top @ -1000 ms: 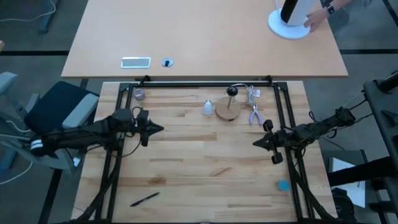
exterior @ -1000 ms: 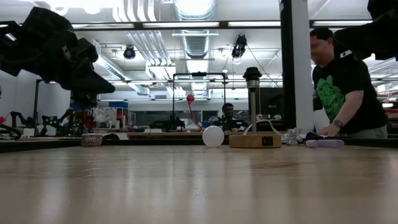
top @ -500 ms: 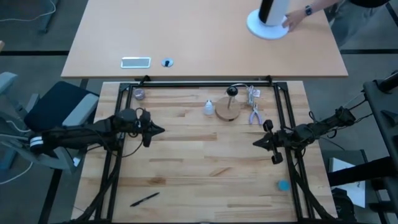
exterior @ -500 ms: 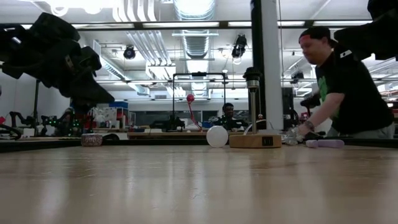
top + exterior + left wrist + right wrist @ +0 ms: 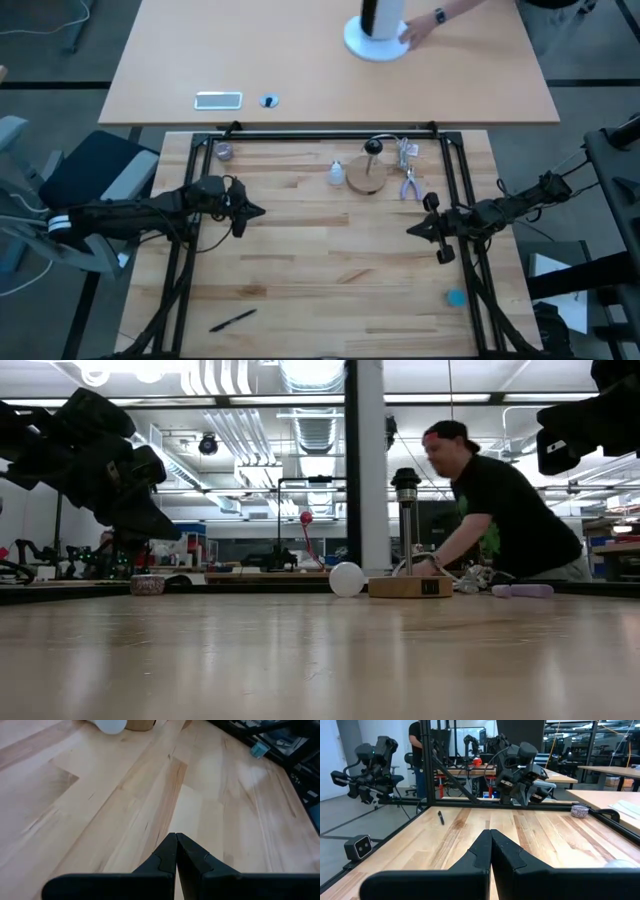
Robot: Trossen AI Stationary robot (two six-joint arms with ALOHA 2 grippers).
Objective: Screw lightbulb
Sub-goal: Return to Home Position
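Note:
The small white lightbulb point(image 5: 335, 172) lies on the wooden table at the far middle, just left of the round wooden disc with a black post point(image 5: 366, 176); both also show in the low view, the bulb point(image 5: 346, 579) beside the disc point(image 5: 410, 586). A bit of the bulb shows in the left wrist view point(image 5: 111, 725). My left gripper point(image 5: 262, 210) is shut and empty above the table's left part. My right gripper point(image 5: 408, 230) is shut and empty above the right part. Both hang clear of the table.
Purple-handled pliers point(image 5: 408, 184) and small metal parts lie right of the disc. A black pen point(image 5: 232, 320) lies near the front left, a blue cap point(image 5: 456, 297) at front right. On the far desk a person's hand moves a white-based black cylinder point(image 5: 376, 38).
My left gripper has sunk a little toward the table. On the far desk the person has slid the white-based cylinder leftward. The lightbulb and disc have stayed put.

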